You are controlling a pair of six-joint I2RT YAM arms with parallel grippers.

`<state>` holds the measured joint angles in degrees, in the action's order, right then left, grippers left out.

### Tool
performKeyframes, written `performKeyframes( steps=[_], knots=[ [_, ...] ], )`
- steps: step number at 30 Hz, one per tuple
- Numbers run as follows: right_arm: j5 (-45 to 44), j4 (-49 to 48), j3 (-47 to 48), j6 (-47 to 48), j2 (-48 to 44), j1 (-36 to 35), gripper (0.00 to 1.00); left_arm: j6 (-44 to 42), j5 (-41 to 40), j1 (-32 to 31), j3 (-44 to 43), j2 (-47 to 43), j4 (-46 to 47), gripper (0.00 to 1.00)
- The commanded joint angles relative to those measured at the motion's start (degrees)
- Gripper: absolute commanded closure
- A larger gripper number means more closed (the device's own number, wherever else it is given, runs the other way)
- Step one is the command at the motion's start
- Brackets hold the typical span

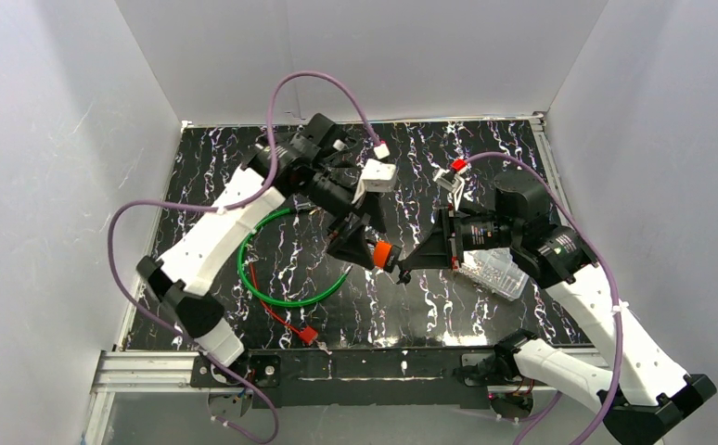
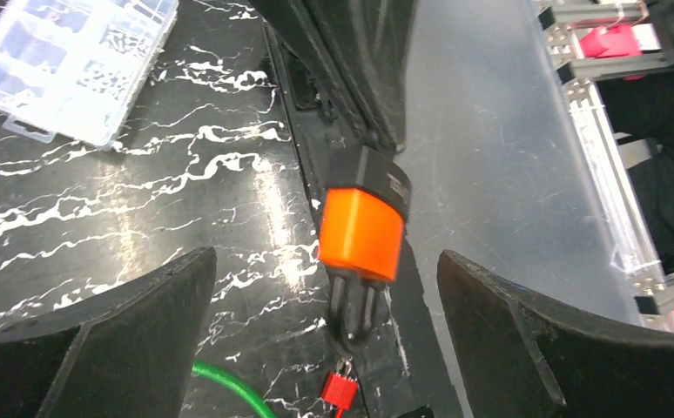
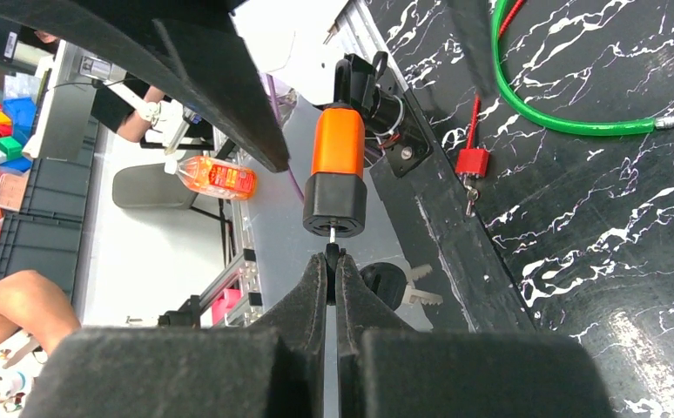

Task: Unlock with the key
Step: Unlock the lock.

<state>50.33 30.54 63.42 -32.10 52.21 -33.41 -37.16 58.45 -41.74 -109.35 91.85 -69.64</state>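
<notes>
Item: orange padlock with black cap and black shackle (image 3: 337, 161), located over the middle of the black white-veined marble-pattern table (image 1: 448, 306). The capped end is turned toward the right gripper (image 3: 331, 259), the shackle away from it.

Thin metal key (image 3: 331, 232): seated in the keyhole of the cap and pinched between the clenched fingers of the right gripper. A second, black-headed key (image 3: 386, 280) is seen just below the fingertips.

Right arm: raised from its base, bent at the elbow, forearm levelled leftward toward the centre.

Left gripper (image 2: 326, 255): spread wide and released, one finger on either side of the padlock, neither touching it. Left arm: extended far, wrist folded back and down.

Adjacent: green cable loop (image 1: 286, 297); small red lock (image 1: 307, 335); clear plastic compartment box (image 1: 494, 271).
</notes>
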Motion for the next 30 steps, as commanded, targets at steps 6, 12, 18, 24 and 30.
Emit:
performKeyframes(
  steps=[6,12,18,24,30],
  knots=[
    [1.95,-2.96,3.29,1.18,0.15,-0.16,0.99,-6.23,6.63,-2.43,-8.22,7.07,-10.66,0.22],
    [1.96,-3.67,3.29,0.96,1.09,-0.16,0.99,-8.73,4.9,-5.66,-7.92,5.99,-12.12,0.36],
    [1.46,-4.86,2.89,0.14,1.51,-0.17,0.99,-9.33,4.01,-7.65,-8.34,5.03,-11.69,0.7],
    [0.68,-6.34,0.4,-1.16,0.28,-0.16,0.99,-11.84,-0.52,-8.1,-7.53,3.38,-11.75,0.77],
    [-0.02,-6.26,0.29,-1.85,0.29,-0.14,0.99,-11.57,-4.15,-9.31,-6.67,1.3,-9.02,0.76]
  ],
)
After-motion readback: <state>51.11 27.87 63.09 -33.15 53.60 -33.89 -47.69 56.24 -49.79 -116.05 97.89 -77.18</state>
